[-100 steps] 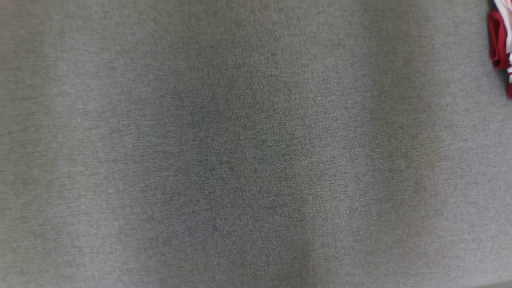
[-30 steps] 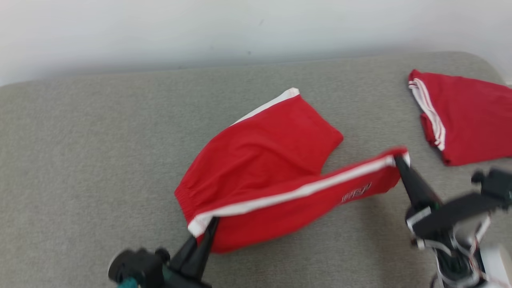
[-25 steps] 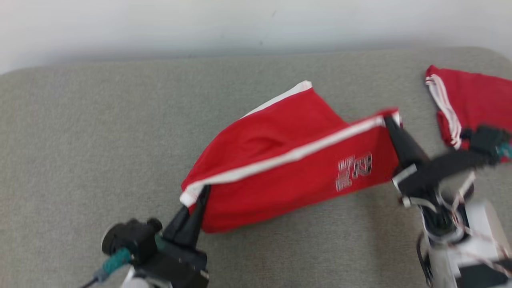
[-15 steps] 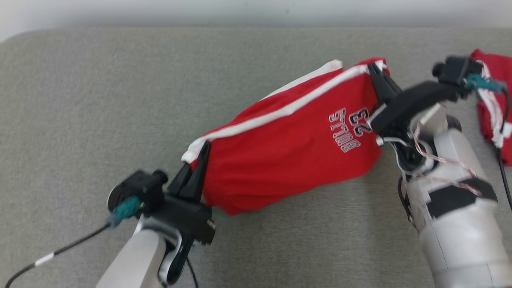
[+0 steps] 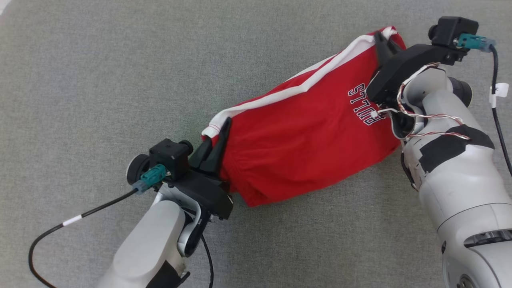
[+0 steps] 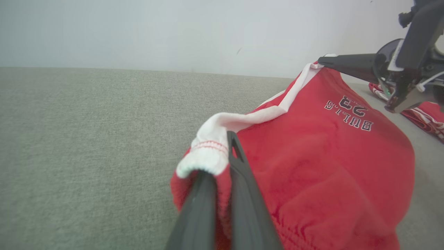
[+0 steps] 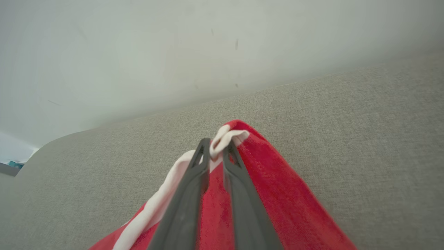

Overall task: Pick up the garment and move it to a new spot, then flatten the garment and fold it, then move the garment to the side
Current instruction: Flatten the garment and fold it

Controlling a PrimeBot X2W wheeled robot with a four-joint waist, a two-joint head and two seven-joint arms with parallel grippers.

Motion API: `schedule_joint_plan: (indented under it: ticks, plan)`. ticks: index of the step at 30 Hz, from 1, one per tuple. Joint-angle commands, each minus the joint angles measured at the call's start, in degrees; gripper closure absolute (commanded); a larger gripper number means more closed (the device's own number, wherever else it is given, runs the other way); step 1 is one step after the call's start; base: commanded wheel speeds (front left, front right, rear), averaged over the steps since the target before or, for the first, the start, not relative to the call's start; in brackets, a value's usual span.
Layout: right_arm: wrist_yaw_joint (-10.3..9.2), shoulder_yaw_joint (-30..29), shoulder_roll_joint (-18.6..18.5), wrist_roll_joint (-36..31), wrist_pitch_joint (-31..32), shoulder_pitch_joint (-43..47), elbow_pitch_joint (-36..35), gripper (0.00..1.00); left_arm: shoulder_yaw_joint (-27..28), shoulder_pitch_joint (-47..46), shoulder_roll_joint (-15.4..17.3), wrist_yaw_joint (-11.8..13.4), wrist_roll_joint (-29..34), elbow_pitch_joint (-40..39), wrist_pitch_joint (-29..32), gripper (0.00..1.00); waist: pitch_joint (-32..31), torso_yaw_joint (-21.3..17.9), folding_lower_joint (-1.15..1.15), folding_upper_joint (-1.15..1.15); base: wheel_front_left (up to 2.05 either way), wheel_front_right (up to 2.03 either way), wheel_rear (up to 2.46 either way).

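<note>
Both grippers are closed on the red garment (image 5: pixel 304 136): the left gripper (image 5: pixel 223 127) is pinched on its white-edged corner at nine o'clock, the right gripper (image 5: pixel 381 39) on the corner at one o'clock. The cloth is held stretched between them over the grey cushion (image 5: pixel 100 80).

Soft red cloth garment (image 5: pixel 304 144) on matt woven upholstery (image 5: pixel 100 80).

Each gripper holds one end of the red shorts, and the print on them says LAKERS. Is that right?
Not quite. The print on the red shorts says BULLS, as the head view shows. The left gripper and the right gripper do each hold one end.
</note>
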Motion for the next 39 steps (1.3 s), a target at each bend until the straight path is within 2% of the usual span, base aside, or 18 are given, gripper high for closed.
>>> schedule_joint_plan:
  ticks: [1, 2, 3, 6, 8, 15, 16, 23, 25, 29, 37, 38, 39]
  plan:
    - [0.02, 0.5, 0.1, -0.2, -0.9, -0.8, 0.7, 0.0, 0.4, -0.8, 0.1, 0.1, 0.2, 0.2, -0.2, 0.75, -0.1, 0.0, -0.02, -0.01, 0.0, 0.0, 0.0]
    - [0.02, 1.2, 0.3, -0.4, -1.5, -1.0, 1.2, 0.0, 0.8, -0.6, 0.1, 0.1, 0.3, 0.2, -0.2, 0.03, -0.4, -0.2, -0.02, -0.01, 0.0, 0.0, 0.0]
    - [0.02, 2.2, 0.5, -0.2, -1.9, -0.9, 1.4, 0.0, 1.1, -0.1, 0.1, 0.1, 0.7, 0.2, -0.2, 0.0, -0.8, -0.3, -0.02, -0.01, 0.0, 0.0, 0.0]
    - [0.02, 5.7, 0.7, 0.9, -3.1, 0.9, 0.6, 0.0, 2.7, 3.1, 0.8, 0.1, 1.3, -1.1, -0.2, 0.0, -2.6, -1.1, -0.02, -0.01, 0.0, 0.0, 0.0]
    - [0.02, 8.3, -0.4, 2.0, -3.9, 2.7, -0.3, 0.0, 5.1, 5.5, 0.9, 0.1, 2.2, -3.4, -0.2, 0.0, -3.8, -1.4, -0.02, -0.01, 0.0, 0.0, 0.0]
    - [0.02, 16.1, -6.8, 6.1, -4.1, 9.2, -2.5, 0.0, 13.2, 18.5, 1.1, 0.5, 7.5, -12.6, -0.2, 0.0, -7.5, -1.5, -0.02, -0.01, 0.0, 0.0, 0.0]
    - [0.02, 17.2, -8.7, 7.2, -4.2, 10.7, -2.2, 0.0, 16.2, 21.9, 0.6, 1.0, 9.1, -16.1, -0.2, 0.0, -8.0, -1.1, -0.02, -0.01, 0.0, 0.0, 0.0]
    - [0.02, 19.4, -11.9, 9.8, -4.0, 12.9, 0.3, 0.0, 27.3, 30.3, -1.6, 2.9, 15.2, -28.6, -0.2, 0.0, -8.2, 0.1, -0.02, -0.01, 0.0, 0.0, 0.0]
    - [0.02, 19.7, -12.2, 10.3, -4.1, 13.0, 1.3, 0.0, 29.2, 32.3, -2.3, 2.7, 16.5, -30.7, -0.2, 0.0, -7.8, 0.4, -0.02, -0.01, 0.0, 0.0, 0.0]
    - [0.02, 19.8, -12.3, 11.2, -4.5, 12.8, 3.6, 0.0, 30.8, 34.1, -3.0, 2.1, 17.9, -32.5, -0.2, 0.0, -7.0, 1.0, -0.02, -0.01, 0.0, 0.0, 0.0]
    - [0.02, 19.4, -10.5, 13.7, -2.7, 13.3, 6.1, 0.0, 30.1, 34.3, -3.4, 1.6, 17.2, -32.6, -0.2, 0.0, -6.4, 2.0, -0.02, -0.01, 0.0, 0.0, 0.0]
    - [0.02, 19.8, -10.1, 14.0, -1.9, 13.6, 6.2, 0.1, 29.9, 34.2, -3.4, 1.6, 17.1, -32.5, -0.2, 0.0, -6.3, 2.0, -0.02, -0.01, 0.0, 0.0, 0.0]
    - [0.02, 20.2, -10.0, 14.1, -1.4, 13.7, 6.2, 0.6, 29.7, 34.2, -3.4, 1.6, 17.0, -32.5, -0.2, 0.0, -6.4, 2.0, -0.02, -0.01, 0.0, 0.0, 0.0]
